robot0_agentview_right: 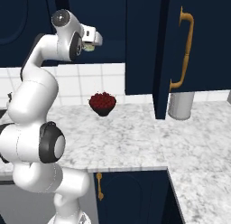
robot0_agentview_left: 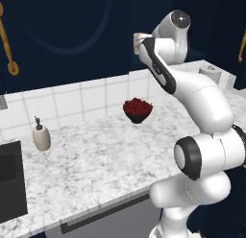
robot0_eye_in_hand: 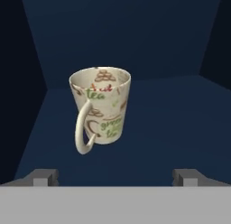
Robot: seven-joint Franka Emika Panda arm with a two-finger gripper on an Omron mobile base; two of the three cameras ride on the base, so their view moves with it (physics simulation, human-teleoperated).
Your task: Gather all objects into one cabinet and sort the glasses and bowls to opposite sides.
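A cream patterned cup (robot0_eye_in_hand: 103, 105) with a loop handle stands upright on the navy shelf (robot0_eye_in_hand: 171, 128) inside the open wall cabinet (robot0_agentview_right: 108, 24). The handle faces my gripper (robot0_eye_in_hand: 116, 178). My gripper is open, with nothing between its fingertips (robot0_eye_in_hand: 45, 177), and the cup stands a short way ahead of them, slightly to the left. From the base views, my gripper (robot0_agentview_left: 139, 43) (robot0_agentview_right: 95, 38) reaches high into the cabinet opening above the counter. The cabinet's door (robot0_agentview_right: 144, 51) hangs open to the right. Other glasses and the bowls are out of view.
A dark dish heaped with red berries (robot0_agentview_left: 137, 109) (robot0_agentview_right: 102, 102) sits on the marble counter below my hand. A soap dispenser (robot0_agentview_left: 42, 136) stands at the left by a black sink (robot0_agentview_left: 9, 179). A grey canister (robot0_agentview_right: 181, 105) stands under the neighbouring door's brass handle (robot0_agentview_right: 184, 51).
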